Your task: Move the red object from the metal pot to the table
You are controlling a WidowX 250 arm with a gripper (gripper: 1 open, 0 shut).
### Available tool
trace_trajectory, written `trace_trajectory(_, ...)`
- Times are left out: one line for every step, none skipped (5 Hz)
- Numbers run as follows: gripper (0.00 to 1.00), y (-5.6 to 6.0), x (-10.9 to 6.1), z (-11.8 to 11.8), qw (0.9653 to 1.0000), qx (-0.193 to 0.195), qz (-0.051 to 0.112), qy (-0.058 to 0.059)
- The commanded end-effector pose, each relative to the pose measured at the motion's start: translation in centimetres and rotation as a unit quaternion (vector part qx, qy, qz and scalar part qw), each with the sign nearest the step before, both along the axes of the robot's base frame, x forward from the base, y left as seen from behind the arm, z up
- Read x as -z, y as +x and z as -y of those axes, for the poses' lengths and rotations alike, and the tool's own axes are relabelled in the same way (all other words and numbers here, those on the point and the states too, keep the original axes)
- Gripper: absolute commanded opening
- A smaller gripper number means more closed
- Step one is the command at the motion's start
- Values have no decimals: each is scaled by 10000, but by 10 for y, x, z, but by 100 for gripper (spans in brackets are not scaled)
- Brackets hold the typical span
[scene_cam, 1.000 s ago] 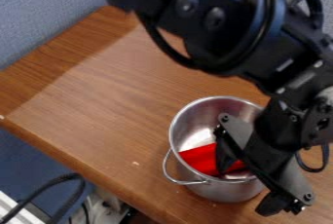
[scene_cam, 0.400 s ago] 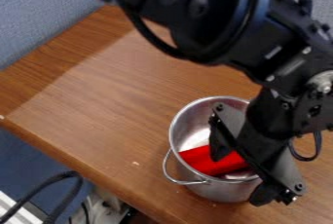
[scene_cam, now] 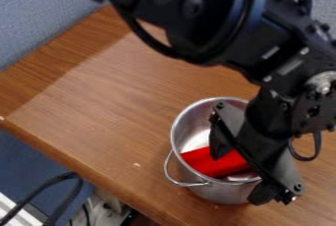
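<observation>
The metal pot (scene_cam: 186,130) stands near the front edge of the brown wooden table (scene_cam: 105,83), its loop handle (scene_cam: 179,176) facing the camera. Inside it lies the red object (scene_cam: 199,159), glossy and slanted, its right part hidden behind my hand. My black gripper (scene_cam: 253,167) points steeply down over the pot's right half with its jaws wide apart. One finger (scene_cam: 226,140) reaches down inside the pot right beside the red object. The other finger (scene_cam: 281,193) hangs past the pot's front right rim. I cannot tell whether the inner finger touches the red object.
The bulky black arm (scene_cam: 210,24) fills the upper right above the pot. The table's rounded front edge (scene_cam: 79,151) runs diagonally just left of the pot. Below it hang black cables (scene_cam: 53,196). A blue-grey wall (scene_cam: 46,9) stands behind the table.
The gripper stays wide open over the pot, with a small shift up and to the left. The red object lies where it was inside the pot.
</observation>
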State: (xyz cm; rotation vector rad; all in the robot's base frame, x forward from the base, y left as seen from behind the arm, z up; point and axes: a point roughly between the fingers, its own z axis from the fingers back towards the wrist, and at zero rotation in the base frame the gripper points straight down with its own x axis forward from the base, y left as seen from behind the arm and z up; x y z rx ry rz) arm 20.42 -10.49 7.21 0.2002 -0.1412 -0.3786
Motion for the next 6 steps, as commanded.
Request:
trace_trajectory(100, 6, -12, -5, 9998, 13, 218, -32)
trace_trajectory(100, 6, -22, -7, 9996, 68, 277, -73)
trace_trajectory(100, 10, -12, -7, 9994, 98, 315, -101)
trace_trajectory(100, 15, -2, -7, 9993, 122, 333, -146)
trace_trajectory(100, 17, 10, -7, 9990, 154, 350, -216)
trace_trajectory(100, 20, 21, -10, 9991, 163, 334, -214)
